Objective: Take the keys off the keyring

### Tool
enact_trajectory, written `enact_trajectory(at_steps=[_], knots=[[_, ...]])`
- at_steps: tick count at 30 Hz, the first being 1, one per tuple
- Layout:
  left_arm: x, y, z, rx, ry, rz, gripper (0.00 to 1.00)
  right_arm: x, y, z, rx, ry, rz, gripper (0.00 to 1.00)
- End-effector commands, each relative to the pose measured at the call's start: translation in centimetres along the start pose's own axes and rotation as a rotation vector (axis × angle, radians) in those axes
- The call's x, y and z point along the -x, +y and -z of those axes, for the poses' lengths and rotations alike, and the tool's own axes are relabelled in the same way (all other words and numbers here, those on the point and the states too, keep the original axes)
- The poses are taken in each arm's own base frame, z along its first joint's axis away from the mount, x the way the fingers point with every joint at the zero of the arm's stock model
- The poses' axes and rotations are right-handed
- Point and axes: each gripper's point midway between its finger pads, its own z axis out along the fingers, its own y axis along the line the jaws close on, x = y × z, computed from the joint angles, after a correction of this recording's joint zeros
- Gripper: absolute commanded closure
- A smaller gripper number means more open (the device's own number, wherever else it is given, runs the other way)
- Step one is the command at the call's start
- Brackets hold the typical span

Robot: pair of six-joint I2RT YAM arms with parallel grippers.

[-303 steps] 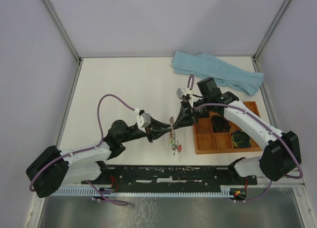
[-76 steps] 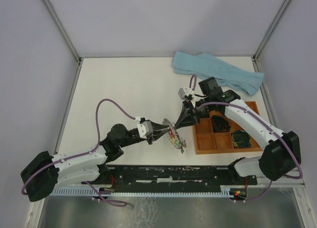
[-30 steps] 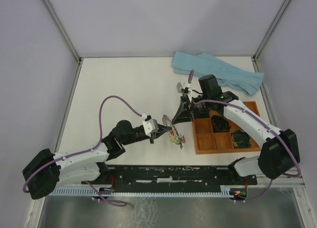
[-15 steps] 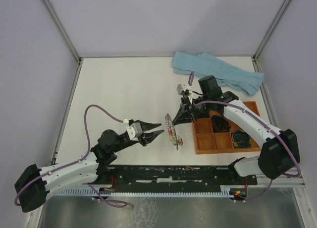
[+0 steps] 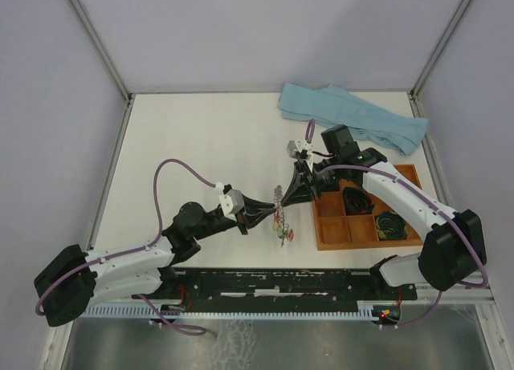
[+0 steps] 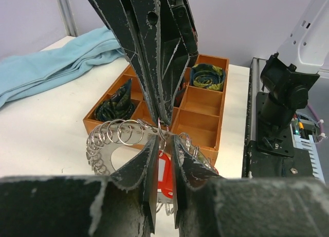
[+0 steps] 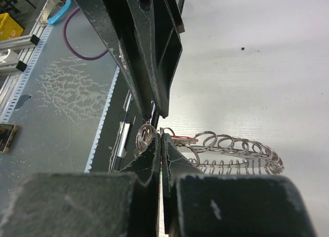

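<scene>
3 lilac-grey walls stand around a white table, with bare metal posts at the corners; a blue cloth lies crumpled at the far right, and an orange tray near the right edge holds dark coiled bundles in 3 of its compartments.

We see the keyring lifted off the table just left of the tray, directly between the 2 grippers; the right gripper has its fingers pressed together on the ring's upper edge; the left gripper meets it from the opposite side, narrowed to a thin slot with a red key just beyond it; other coloured keys hang below.
</scene>
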Motion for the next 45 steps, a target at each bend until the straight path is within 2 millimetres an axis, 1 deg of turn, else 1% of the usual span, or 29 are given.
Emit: enact_trajectory(at_steps=[1, 11, 21, 28, 29, 31, 33, 36, 38, 40, 43, 45], knots=[[4.1, -0.3, -1.3, -0.031, -0.122, 0.005, 0.77, 3.0, 1.3, 0.3, 0.046, -0.052, 0.110, 0.99], [2.8, -0.2, -2.2, -0.041, -0.083, 0.019, 0.77, 3.1, 1.4, 0.3, 0.051, -0.052, 0.112, 0.99], [1.6, 0.1, -2.4, -0.029, -0.048, 0.028, 0.78, 3.1, 1.5, 0.3, 0.053, -0.053, 0.115, 0.99], [1.5, -0.2, -2.7, -0.046, -0.045, 0.036, 0.83, 3.1, 1.5, 0.3, 0.053, -0.052, 0.115, 0.99], [1.5, -0.2, -2.7, -0.047, -0.047, 0.036, 0.85, 3.1, 1.5, 0.3, 0.052, -0.052, 0.115, 0.99], [1.6, -0.2, -2.7, -0.048, -0.049, 0.036, 0.93, 3.0, 1.5, 0.3, 0.050, -0.049, 0.117, 0.99], [1.7, -0.2, -2.6, -0.048, -0.055, 0.033, 0.97, 2.9, 1.5, 0.3, 0.047, -0.043, 0.124, 0.99], [2.0, -0.2, -2.4, -0.044, -0.058, 0.026, 0.97, 2.6, 1.6, 0.3, 0.043, -0.029, 0.134, 0.99], [1.6, -0.1, -2.3, -0.044, -0.028, 0.020, 0.97, 2.3, 1.5, 0.4, 0.028, -0.009, 0.148, 0.98], [1.2, -0.1, -2.2, -0.045, 0.028, 0.012, 0.97, 2.0, 1.5, 0.8, 0.008, 0.026, 0.176, 0.91], [0.5, 0.2, -1.9, -0.043, 0.160, -0.002, 0.97, 1.3, 1.4, 1.5, -0.029, 0.100, 0.224, 0.70], [0.2, 0.2, -1.4, -0.051, 0.262, -0.012, 0.97, 1.0, 1.3, 2.2, -0.057, 0.155, 0.266, 0.59]])
